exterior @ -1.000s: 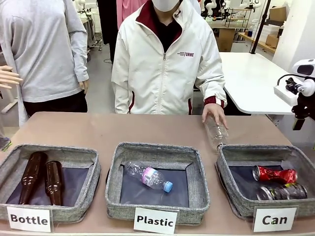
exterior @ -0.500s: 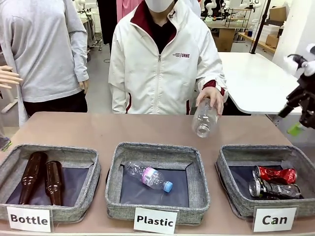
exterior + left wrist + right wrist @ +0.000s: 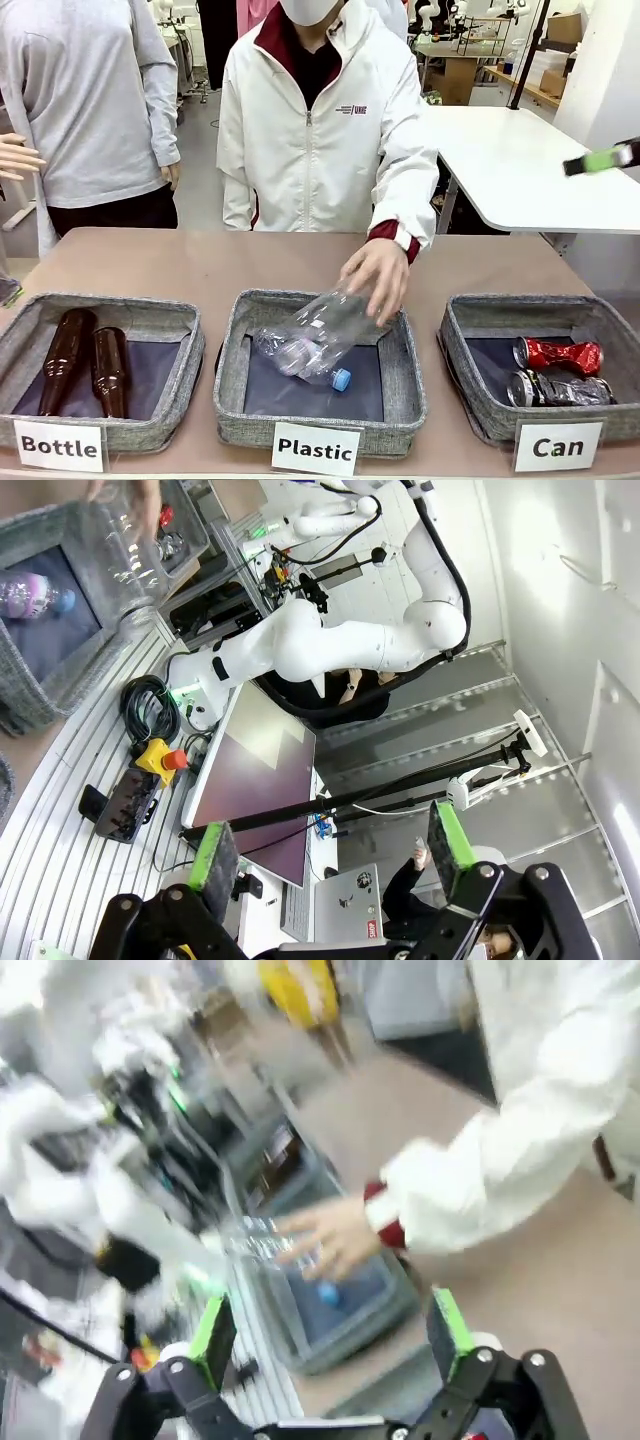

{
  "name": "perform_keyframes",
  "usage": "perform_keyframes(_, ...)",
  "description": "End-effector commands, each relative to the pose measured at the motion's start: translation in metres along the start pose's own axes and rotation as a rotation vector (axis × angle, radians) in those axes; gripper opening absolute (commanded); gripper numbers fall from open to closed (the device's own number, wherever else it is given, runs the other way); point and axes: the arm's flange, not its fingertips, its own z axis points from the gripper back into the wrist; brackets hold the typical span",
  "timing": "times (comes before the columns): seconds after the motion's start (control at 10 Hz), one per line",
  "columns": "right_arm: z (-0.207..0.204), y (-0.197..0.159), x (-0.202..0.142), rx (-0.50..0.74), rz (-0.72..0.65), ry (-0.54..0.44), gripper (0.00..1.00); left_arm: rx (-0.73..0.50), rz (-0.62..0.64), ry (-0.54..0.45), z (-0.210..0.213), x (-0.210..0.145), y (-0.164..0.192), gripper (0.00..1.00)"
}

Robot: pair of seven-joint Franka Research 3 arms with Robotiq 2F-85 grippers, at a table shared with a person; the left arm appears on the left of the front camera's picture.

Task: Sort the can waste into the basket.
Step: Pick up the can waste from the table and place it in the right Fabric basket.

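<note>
Two cans lie in the basket labelled "Can", at the front view's right: the red can nearer the back, the black can just in front of it, both on their sides and apparently touching. Judged from this, the can sort looks complete.

The person's hand lowers a clear plastic bottle into the middle basket labelled "Plastic", over a second clear bottle with a blue cap. The brown glass bottles lie in the "Bottle" basket.

Right gripper: jaws wide apart, nothing between the pads; its wrist view is motion-blurred and looks down on the person's hand. Left gripper: jaws wide, empty, pointed off the table toward the other arm and equipment.

Risks: the right arm appears to be in fast motion while the hand is over the table, so a sweep toward the middle could strike it. Any descent into the "Can" basket could nudge the cans or catch the soft fabric wall.
</note>
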Motion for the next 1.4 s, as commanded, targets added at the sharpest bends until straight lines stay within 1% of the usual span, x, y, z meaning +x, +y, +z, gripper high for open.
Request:
perform_keyframes(0.0, 0.033, -0.029, -0.011, 0.147, -0.221, -0.485, 1.00, -0.021, -0.007, -0.005, 0.001, -0.002, -0.003, 1.00)
perform_keyframes(0.2, 0.066, -0.046, -0.037, 0.113, -0.278, -0.553, 1.00, -0.021, -0.007, -0.005, 0.001, -0.002, -0.003, 1.00)
perform_keyframes(0.3, 0.082, -0.052, -0.053, 0.110, -0.279, -0.613, 1.00, -0.021, -0.007, -0.005, 0.001, -0.002, -0.003, 1.00)
perform_keyframes(0.4, 0.091, -0.056, -0.065, 0.093, -0.278, -0.648, 1.00, -0.021, -0.007, -0.005, 0.001, -0.002, -0.003, 1.00)
perform_keyframes(0.5, 0.090, -0.062, -0.069, 0.073, -0.281, -0.614, 1.00, -0.021, -0.007, -0.005, 0.001, -0.002, -0.003, 1.00)
perform_keyframes(0.6, 0.079, -0.063, -0.066, 0.025, -0.232, -0.495, 1.00, -0.021, -0.007, -0.005, 0.001, -0.002, -0.003, 1.00)
perform_keyframes(0.7, 0.102, -0.064, -0.075, 0.072, -0.302, -0.623, 1.00, -0.021, -0.007, -0.005, 0.001, -0.002, -0.003, 1.00)
perform_keyframes(1.3, 0.102, -0.064, -0.075, 0.072, -0.302, -0.623, 1.00, -0.021, -0.007, -0.005, 0.001, -0.002, -0.003, 1.00)
